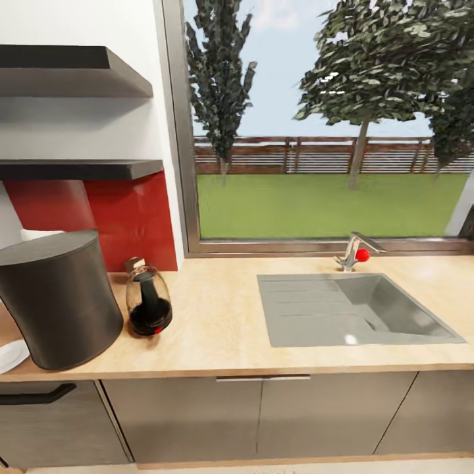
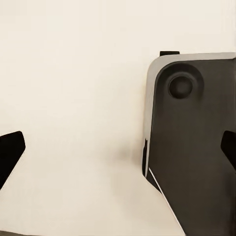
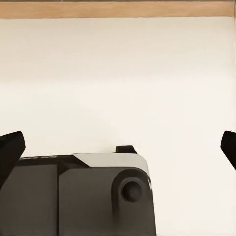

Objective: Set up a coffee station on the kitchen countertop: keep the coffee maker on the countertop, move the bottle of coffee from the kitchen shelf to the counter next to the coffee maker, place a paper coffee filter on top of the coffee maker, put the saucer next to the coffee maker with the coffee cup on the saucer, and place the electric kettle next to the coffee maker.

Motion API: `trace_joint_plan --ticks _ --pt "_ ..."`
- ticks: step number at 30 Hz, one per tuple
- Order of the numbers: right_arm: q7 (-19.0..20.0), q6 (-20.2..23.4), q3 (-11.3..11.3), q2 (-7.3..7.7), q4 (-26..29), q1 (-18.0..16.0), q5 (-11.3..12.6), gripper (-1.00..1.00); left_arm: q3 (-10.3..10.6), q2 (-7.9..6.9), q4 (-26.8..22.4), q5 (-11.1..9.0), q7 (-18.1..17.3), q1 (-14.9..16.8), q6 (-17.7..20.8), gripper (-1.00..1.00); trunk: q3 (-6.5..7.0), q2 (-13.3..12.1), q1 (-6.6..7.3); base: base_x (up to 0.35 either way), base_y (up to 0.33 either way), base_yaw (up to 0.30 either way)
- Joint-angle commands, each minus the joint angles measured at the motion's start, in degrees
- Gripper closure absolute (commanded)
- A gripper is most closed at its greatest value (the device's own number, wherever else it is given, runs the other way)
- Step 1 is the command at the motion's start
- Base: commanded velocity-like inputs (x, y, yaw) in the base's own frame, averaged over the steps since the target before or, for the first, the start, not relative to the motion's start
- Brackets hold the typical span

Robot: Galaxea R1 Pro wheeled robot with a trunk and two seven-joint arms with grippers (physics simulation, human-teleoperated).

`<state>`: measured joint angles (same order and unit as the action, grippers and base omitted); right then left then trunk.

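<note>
- The counter (image 1: 224,329) runs across the whole head view, under a big window (image 1: 329,125). Its left and right ends are cut off by the picture edges.
- The sink (image 1: 355,309) is set into the counter, right of the middle, with a tap (image 1: 352,252) just behind it.
- The coffee maker (image 1: 58,299), a dark round body, stands on the counter far left of the sink. Its left side is cut by the edge.
- The electric kettle (image 1: 148,301) stands just beside the coffee maker, on the side toward the sink. I cannot tell if they touch.
- A white round thing (image 1: 12,355) shows at the foot of the coffee maker, mostly hidden and cut off. What it is I cannot tell.
- Two dark shelves (image 1: 72,72) hang above the coffee maker; what lies on them is hidden.
- The left gripper (image 2: 118,152) points down over a pale floor, jaws wide apart, holding nothing. A part of the robot's base (image 2: 196,147) is below it.
- The right gripper (image 3: 118,150) points down as well, jaws spread, holding nothing.
</note>
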<state>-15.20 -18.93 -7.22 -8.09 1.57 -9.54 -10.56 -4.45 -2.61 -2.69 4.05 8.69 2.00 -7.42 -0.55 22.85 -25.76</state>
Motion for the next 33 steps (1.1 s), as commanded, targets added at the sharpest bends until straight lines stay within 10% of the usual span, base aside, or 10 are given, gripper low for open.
trace_joint_plan --ticks 1,33 --pt "-0.2 -0.1 -0.5 -0.01 -0.1 0.0 -0.6 -1.0 -0.4 0.0 0.1 0.4 0.1 0.0 -0.2 -1.0 -0.09 0.1 -0.03 0.0 0.0 -0.298" --pt "0.0 -0.2 -0.3 -0.15 -0.1 0.0 -0.6 -1.0 -0.1 -0.1 -0.1 0.6 -0.2 0.0 -0.2 -1.0 -1.5 0.1 -0.03 0.0 -0.146 -0.244"
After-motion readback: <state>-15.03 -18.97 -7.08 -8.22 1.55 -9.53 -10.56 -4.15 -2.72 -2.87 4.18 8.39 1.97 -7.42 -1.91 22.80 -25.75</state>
